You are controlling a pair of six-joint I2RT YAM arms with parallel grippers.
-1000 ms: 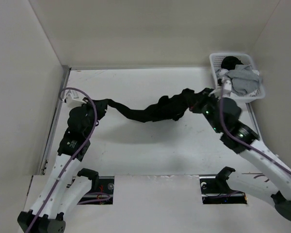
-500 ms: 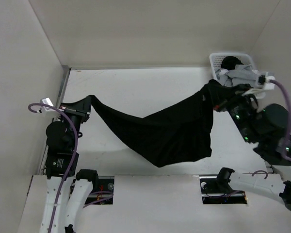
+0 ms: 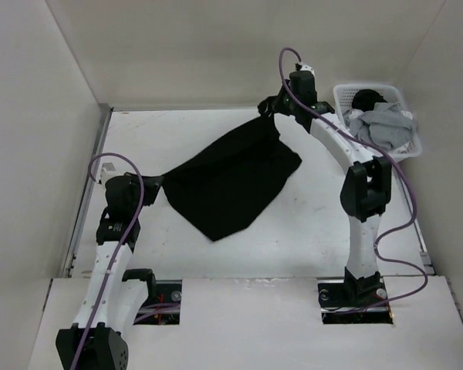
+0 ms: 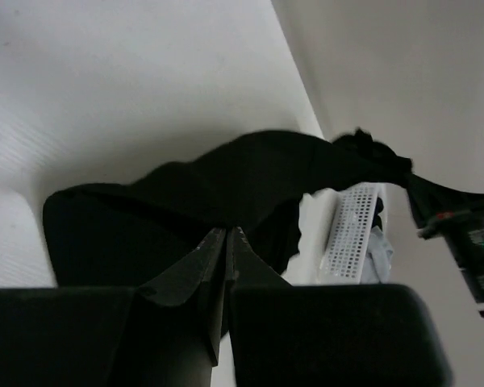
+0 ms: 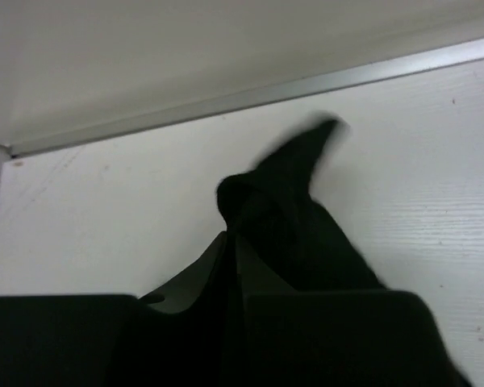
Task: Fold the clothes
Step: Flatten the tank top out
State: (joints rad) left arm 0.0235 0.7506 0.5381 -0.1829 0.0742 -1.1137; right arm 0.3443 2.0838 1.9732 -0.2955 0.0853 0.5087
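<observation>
now: garment [image 3: 231, 177] spread across table [image 3: 316, 223] centre. left gripper [image 3: 153, 185] clamped on its left corner; right gripper [image 3: 267, 108] at far corner, jaws unclear. best keep corners taut, lower evenly.

We see one black garment [image 3: 231, 181], plain and matte with no marks. It is opened out into a rough four-sided sheet and set on a slant across the middle of the white table [image 3: 293, 231]. One corner narrows to a bunched point at the far side, right of centre. The opposite corner tapers toward the near left. A third corner points at the near edge, and the fourth bulges out to the right. Soft folds run along the far edge. We cannot tell how much of it lies flat.
</observation>
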